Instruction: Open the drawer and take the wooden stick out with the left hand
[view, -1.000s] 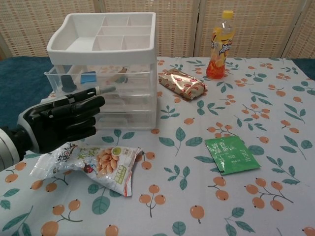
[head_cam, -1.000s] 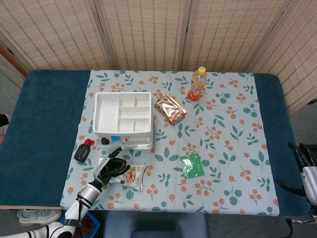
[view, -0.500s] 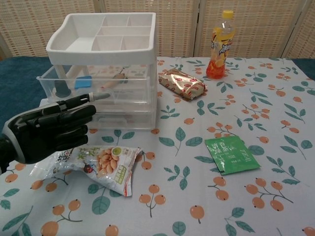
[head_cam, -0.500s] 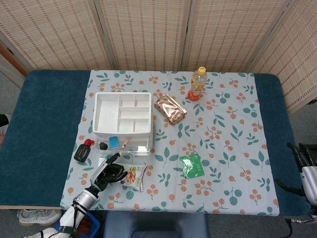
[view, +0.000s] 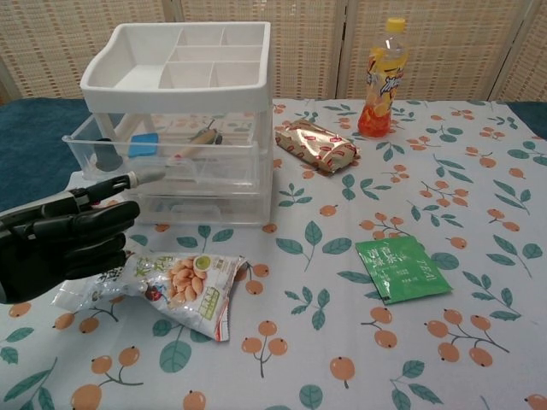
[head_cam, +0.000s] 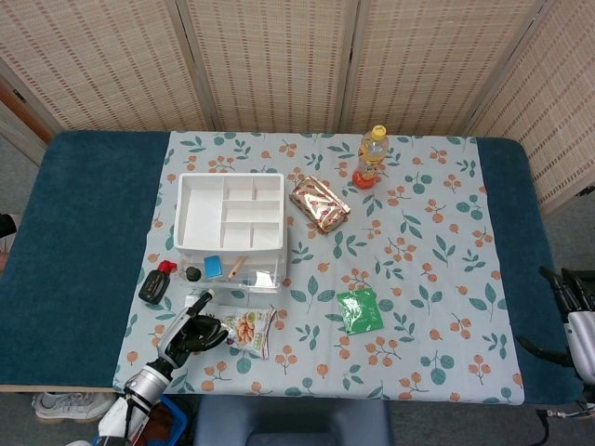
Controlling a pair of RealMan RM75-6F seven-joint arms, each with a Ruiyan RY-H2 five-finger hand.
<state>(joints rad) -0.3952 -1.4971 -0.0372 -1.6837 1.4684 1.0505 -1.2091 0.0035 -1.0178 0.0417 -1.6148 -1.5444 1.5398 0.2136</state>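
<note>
Left robot hand [view: 60,248], fingers apart and empty, hovers before the drawer [view: 162,154] holding the wooden stick [view: 195,142].

The left hand [view: 64,243] is cut off by the left edge of the chest view, so its wrist is not seen. The wooden stick [view: 195,143] is seen from above in the open drawer [view: 162,154], its far end in view. At the lower right edge of the head view, the right hand [head_cam: 572,321] is only partly shown, and its finger posture cannot be told.
</note>
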